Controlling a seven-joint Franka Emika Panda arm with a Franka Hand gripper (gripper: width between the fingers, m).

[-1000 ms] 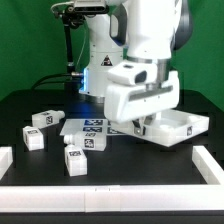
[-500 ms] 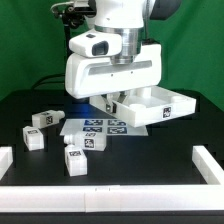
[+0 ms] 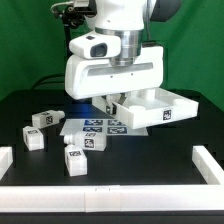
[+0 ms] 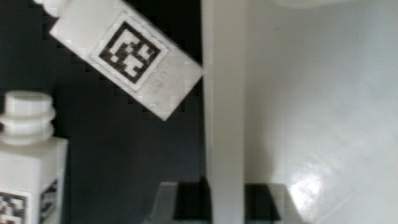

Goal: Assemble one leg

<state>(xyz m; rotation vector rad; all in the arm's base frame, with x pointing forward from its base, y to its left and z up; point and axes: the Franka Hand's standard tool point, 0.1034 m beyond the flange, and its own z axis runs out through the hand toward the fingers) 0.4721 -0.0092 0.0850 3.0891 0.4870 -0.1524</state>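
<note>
My gripper (image 3: 119, 99) is shut on the raised rim of the large flat white piece (image 3: 158, 104) and holds it clear of the table, right of centre. In the wrist view the rim (image 4: 222, 90) runs between my dark fingers (image 4: 185, 204), with the piece's inner face (image 4: 320, 130) beside it. Several legs, small white tagged blocks, lie on the black table at the exterior view's left: one (image 3: 42, 119), another (image 3: 35, 138), and a pair (image 3: 76, 157) near the front. One leg with a peg (image 4: 31, 150) shows in the wrist view, with another tagged white block (image 4: 134, 55) beyond it.
The marker board (image 3: 97, 127) lies flat under and to the left of the held piece. A low white wall (image 3: 110, 196) runs along the front of the table, with white side blocks at the left (image 3: 5, 158) and right (image 3: 209, 160).
One second ago the piece sat low at the right by the table. The arm has since lifted and turned it up and to the left. It has hardly moved in the last half second.
</note>
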